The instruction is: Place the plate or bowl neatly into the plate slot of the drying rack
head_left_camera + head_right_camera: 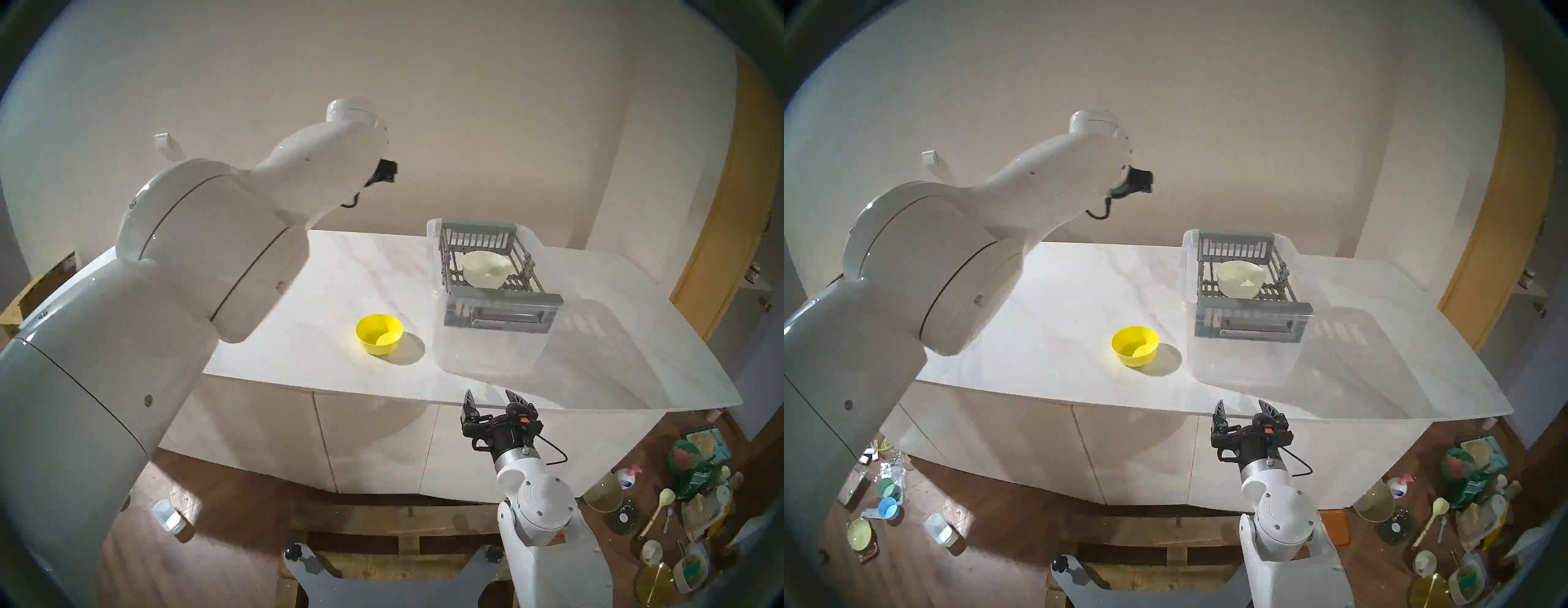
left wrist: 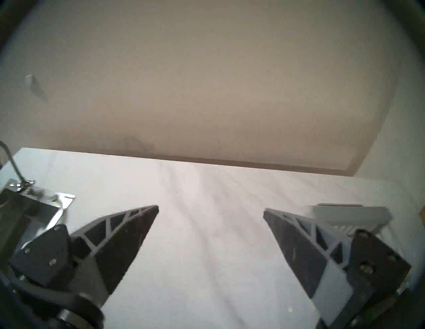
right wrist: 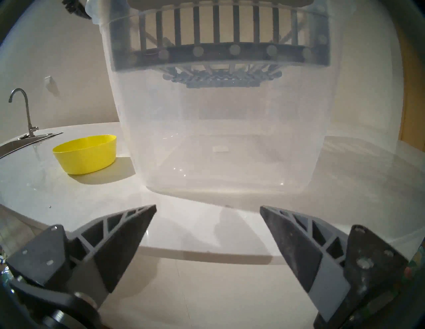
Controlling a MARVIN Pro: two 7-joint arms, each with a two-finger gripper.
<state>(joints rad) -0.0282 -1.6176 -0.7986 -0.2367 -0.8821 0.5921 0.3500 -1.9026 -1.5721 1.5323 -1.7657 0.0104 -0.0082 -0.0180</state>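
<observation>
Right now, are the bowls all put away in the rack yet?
One is: the white bowl sits in the drying rack. Nothing is in hand; the right gripper and left gripper are both open and empty. Left to do: the yellow bowl waits on the counter.

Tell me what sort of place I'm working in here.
Probably a home kitchen: a white counter with a sink and tap, and a grey drying rack holding a cream bowl.

yellow bowl (image 1: 379,333), grey drying rack (image 1: 500,303), white bowl (image 1: 485,268)
</observation>
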